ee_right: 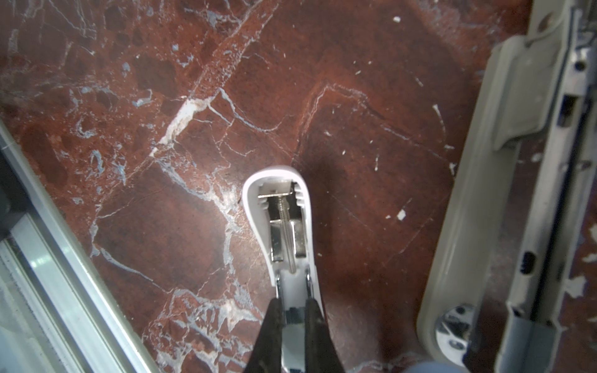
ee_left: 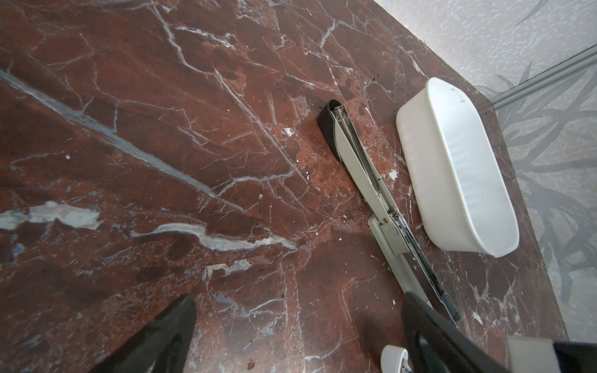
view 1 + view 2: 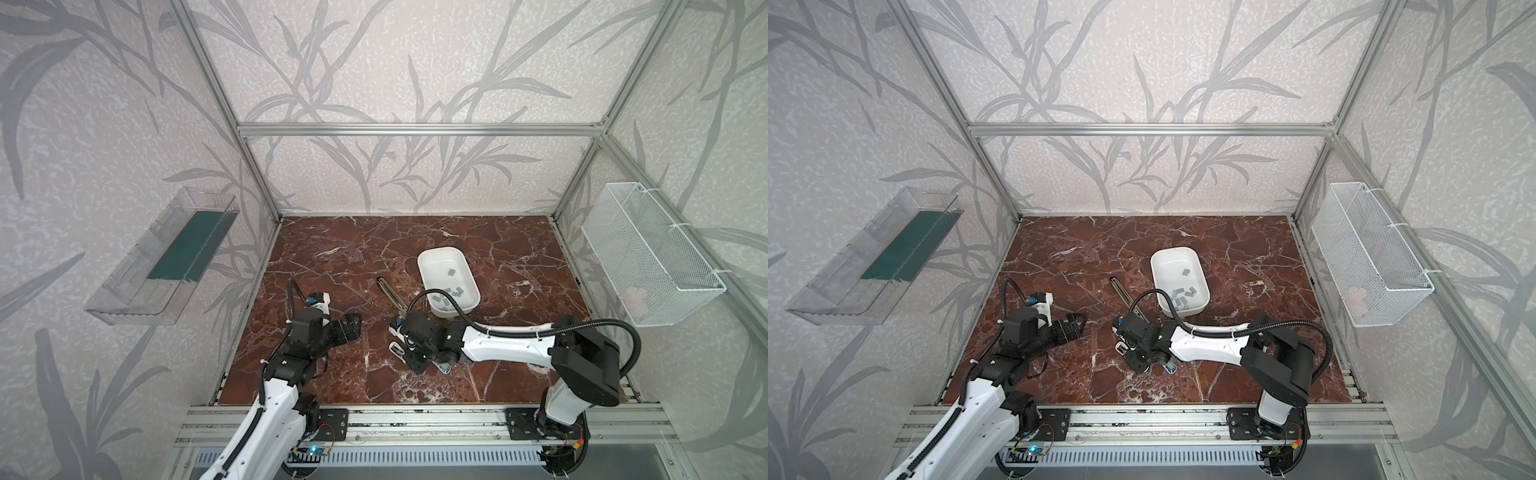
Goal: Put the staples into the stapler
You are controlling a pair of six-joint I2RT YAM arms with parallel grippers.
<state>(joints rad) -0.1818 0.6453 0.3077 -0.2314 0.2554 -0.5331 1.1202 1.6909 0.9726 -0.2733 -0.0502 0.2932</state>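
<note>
The staples (image 3: 446, 291) (image 3: 1181, 297) are several small grey strips lying loose in a white tray (image 3: 453, 309) (image 3: 1183, 311) (image 2: 452, 168). My right gripper (image 3: 399, 349) (image 3: 1123, 347) (image 1: 292, 303) is shut on a small white stapler (image 3: 394, 348) (image 2: 392, 357) (image 1: 292, 284), low over the table, its metal spring and pusher showing. A longer grey stapler (image 3: 388, 293) (image 3: 1121, 291) (image 2: 358, 161) (image 1: 478, 193) lies opened flat beside the tray. My left gripper (image 3: 355, 328) (image 3: 1077, 324) (image 2: 297, 303) hangs open and empty to the left of both staplers.
A clear plastic bin (image 3: 162, 262) with a green floor hangs on the left wall. A white wire basket (image 3: 652, 253) hangs on the right wall. Aluminium frame rails (image 3: 415, 415) border the red marble table's front edge.
</note>
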